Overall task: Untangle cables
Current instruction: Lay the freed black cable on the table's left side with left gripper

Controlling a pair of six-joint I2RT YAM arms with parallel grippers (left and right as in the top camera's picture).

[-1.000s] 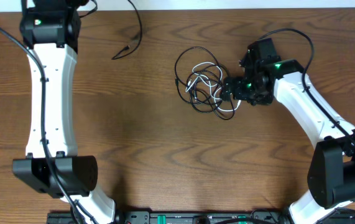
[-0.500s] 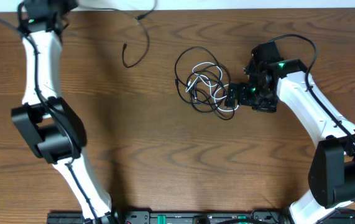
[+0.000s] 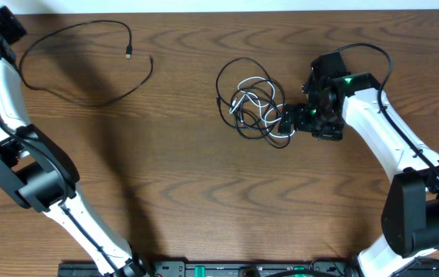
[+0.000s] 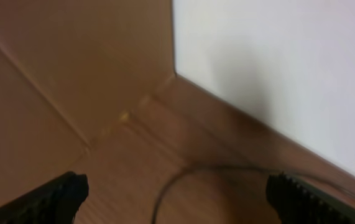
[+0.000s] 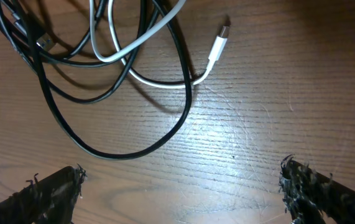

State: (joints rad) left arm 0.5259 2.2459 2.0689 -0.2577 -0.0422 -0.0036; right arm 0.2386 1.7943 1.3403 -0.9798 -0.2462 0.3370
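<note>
Hovering at the far left corner of the table [image 3: 204,208], the left tool [image 4: 177,198] has its fingers spread wide with nothing between them. A lone black cable [image 3: 65,28] lies in an open loop on the wood near it, well apart from the tangle [image 3: 254,104] at the table's middle. There black cables [image 5: 127,149] loop over and under a white cable [image 5: 165,84], whose plug [image 5: 217,46] points away from the heap. The right tool [image 5: 183,186] sits just beside the tangle's right edge, jaws fully apart, gripping nothing, over bare wood.
</note>
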